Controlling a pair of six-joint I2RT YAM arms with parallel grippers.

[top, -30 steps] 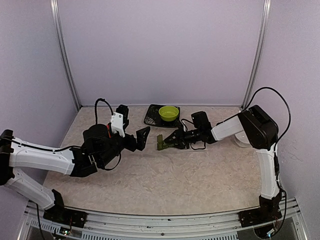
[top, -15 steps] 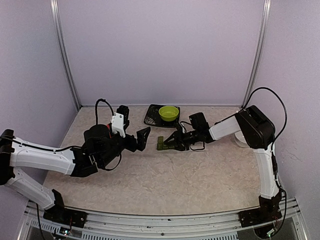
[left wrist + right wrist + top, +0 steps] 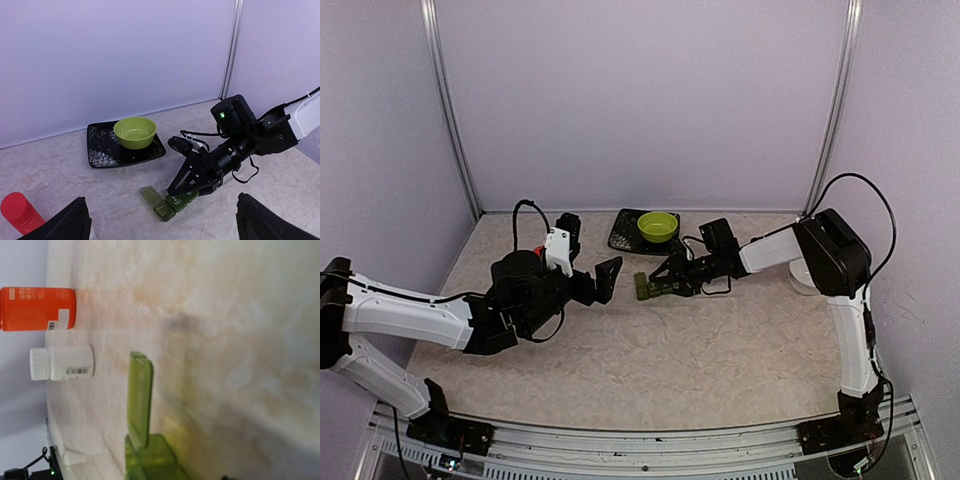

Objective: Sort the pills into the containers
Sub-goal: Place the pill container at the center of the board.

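well, over near the middle of the table (image 3: 670,360) sit the containers (image 3: 172,202), a short row of dark green boxes joined side by side, just in front of the black tray (image 3: 100,150) that carries the lime green bowl (image 3: 135,132). the box at the end nearest the left arm has its lid (image 3: 140,397) swung open; the right wrist camera shows it standing up off the box, a paler translucent green. the other lids look shut, with small pale lettering on top.

the right arm is stretched low across the table, and the right end effector (image 3: 187,187) comes down onto the row at its far boxes, tips at or on the lids. from where i stand its dark fingers overlap, so i cannot tell whether they are parted or closed, nor whether they grip anything.

the left end effector (image 3: 588,256) hangs a little way off to the left of the row, pointed towards it, fingers spread wide with nothing between them; in its own camera the two black tips sit at opposite bottom corners.

farther to the left an orange-red bottle (image 3: 37,308) and a white bottle (image 3: 62,362) stand close beside each other, well apart from the containers.
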